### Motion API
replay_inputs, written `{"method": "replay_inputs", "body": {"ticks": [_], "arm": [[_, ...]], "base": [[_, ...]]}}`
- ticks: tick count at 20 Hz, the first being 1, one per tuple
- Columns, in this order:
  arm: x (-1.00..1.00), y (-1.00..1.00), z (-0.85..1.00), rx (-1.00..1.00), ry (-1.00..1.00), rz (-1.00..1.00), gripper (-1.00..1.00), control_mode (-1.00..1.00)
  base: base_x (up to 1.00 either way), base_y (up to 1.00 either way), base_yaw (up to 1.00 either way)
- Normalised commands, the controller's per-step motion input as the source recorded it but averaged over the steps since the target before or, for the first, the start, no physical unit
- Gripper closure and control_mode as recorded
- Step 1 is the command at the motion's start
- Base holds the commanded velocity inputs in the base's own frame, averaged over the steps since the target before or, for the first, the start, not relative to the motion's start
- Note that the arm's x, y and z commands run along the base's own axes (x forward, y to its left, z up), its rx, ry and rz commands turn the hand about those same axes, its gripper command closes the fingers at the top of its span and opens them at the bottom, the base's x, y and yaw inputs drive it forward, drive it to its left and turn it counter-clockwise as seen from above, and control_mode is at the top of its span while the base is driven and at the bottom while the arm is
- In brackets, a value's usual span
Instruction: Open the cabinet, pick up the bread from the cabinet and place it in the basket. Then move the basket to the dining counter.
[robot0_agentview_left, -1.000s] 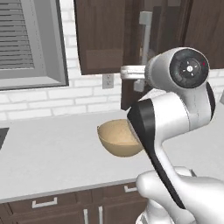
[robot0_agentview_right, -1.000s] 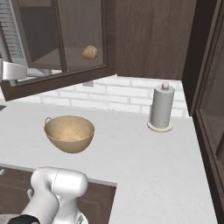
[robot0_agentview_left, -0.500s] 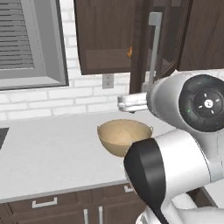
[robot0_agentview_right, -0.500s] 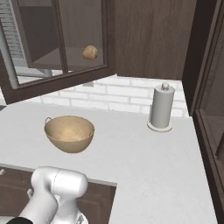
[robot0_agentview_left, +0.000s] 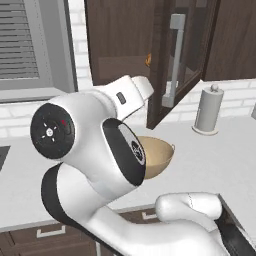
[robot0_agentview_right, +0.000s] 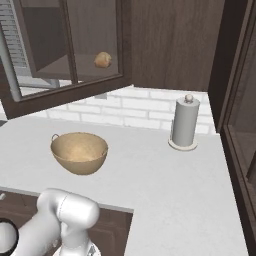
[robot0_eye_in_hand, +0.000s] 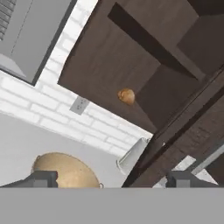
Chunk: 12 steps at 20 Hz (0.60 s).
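Note:
The cabinet (robot0_agentview_left: 125, 45) has its glass-panelled door (robot0_agentview_left: 170, 60) swung open, the silver bar handle (robot0_agentview_left: 175, 60) facing out. The bread (robot0_eye_in_hand: 126, 96), a small golden-brown roll, lies on the cabinet shelf; in the right base view the bread (robot0_agentview_right: 103, 60) shows through the door's glass. Below it on the grey worktop stands the tan woven basket (robot0_agentview_right: 80, 152), with nothing in it. In the hand view my gripper (robot0_eye_in_hand: 112, 180) is open, fingertips (robot0_eye_in_hand: 41, 179) wide apart with nothing between them. It looks into the cabinet from about the height of the bread and short of it, above the basket (robot0_eye_in_hand: 65, 170).
A grey paper-towel holder (robot0_agentview_right: 185, 122) stands on the worktop right of the basket. The open door (robot0_agentview_right: 70, 55) juts out over the worktop. A tall dark cabinet (robot0_agentview_right: 240, 125) walls the right side. A window with blinds (robot0_agentview_left: 25, 45) is at the left.
The cabinet door has swung wider open. My arm has swung left and back from the handle, and now stands large in the left base view.

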Motion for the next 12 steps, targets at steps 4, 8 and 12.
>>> {"method": "replay_inputs", "body": {"ticks": [4,8,12], "arm": [[1.00,0.99,-0.29,-0.30,0.08,-0.08,-1.00,-1.00],[1.00,0.12,-0.36,-0.08,0.14,0.00,-1.00,-1.00],[1.00,-0.45,-0.44,0.00,0.10,0.00,-1.00,-1.00]], "base": [[0.00,0.00,0.00],[0.00,0.00,0.00],[0.00,0.00,0.00]]}}
